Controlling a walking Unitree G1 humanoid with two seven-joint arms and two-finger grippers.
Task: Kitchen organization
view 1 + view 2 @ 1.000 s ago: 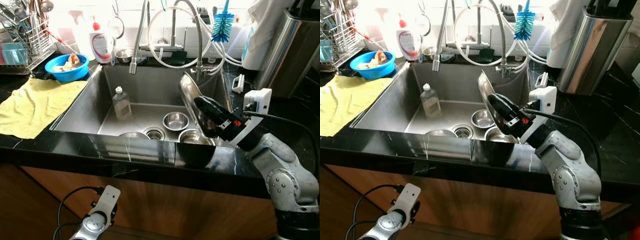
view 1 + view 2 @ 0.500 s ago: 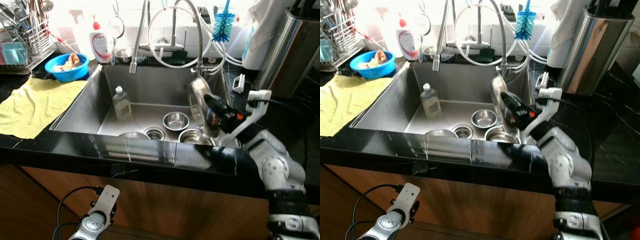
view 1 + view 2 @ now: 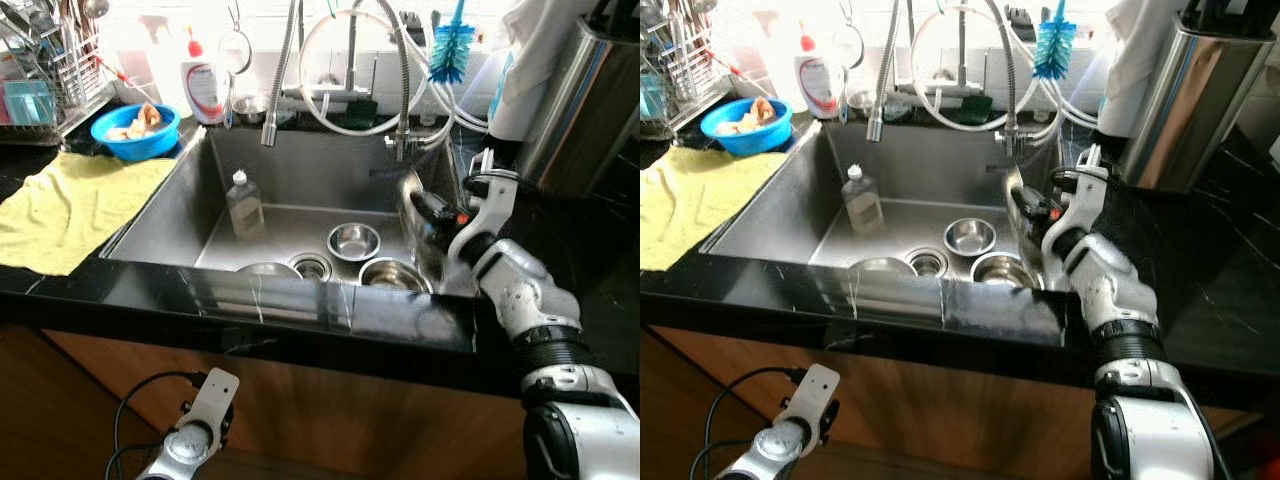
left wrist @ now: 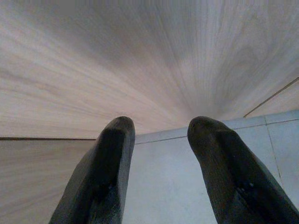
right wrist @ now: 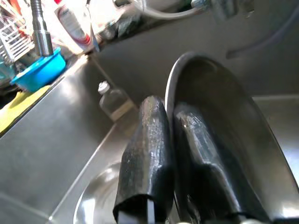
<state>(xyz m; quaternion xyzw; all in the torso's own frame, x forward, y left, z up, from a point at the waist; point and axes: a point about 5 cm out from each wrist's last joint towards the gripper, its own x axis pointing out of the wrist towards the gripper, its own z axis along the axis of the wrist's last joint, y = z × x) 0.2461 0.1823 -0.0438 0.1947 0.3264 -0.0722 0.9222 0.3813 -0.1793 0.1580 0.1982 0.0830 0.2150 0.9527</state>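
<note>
1. Your right gripper (image 5: 170, 163) has its two black fingers nearly closed, pinching the rim of a round, shiny steel plate (image 5: 224, 135). It holds the plate on edge above the right side of the stainless sink (image 3: 190, 200), roughly at 3 o'clock from the drain (image 3: 311, 266).

2. The grip looks thin to me, with only the rim between the fingertips. A wet, smooth plate could pivot or slide out if you swing the wrist fast.

3. A slip would likely send the plate onto the small steel bowl (image 3: 354, 240) or the larger steel bowl (image 3: 393, 274) just below it. The coiled tap hoses (image 3: 395, 70) sit at 12 o'clock from the plate and could be snagged if you lift it.

4. The right wrist view shows the pinch on the rim. The eye views blur the plate but place it against the steel sink wall. They also show the clear plastic bottle (image 3: 243, 204) standing at 9 o'clock in the basin.

5. Your left gripper (image 4: 161, 140) hangs idle near the wooden cabinet front (image 4: 140, 60), its fingers apart and empty.
</note>
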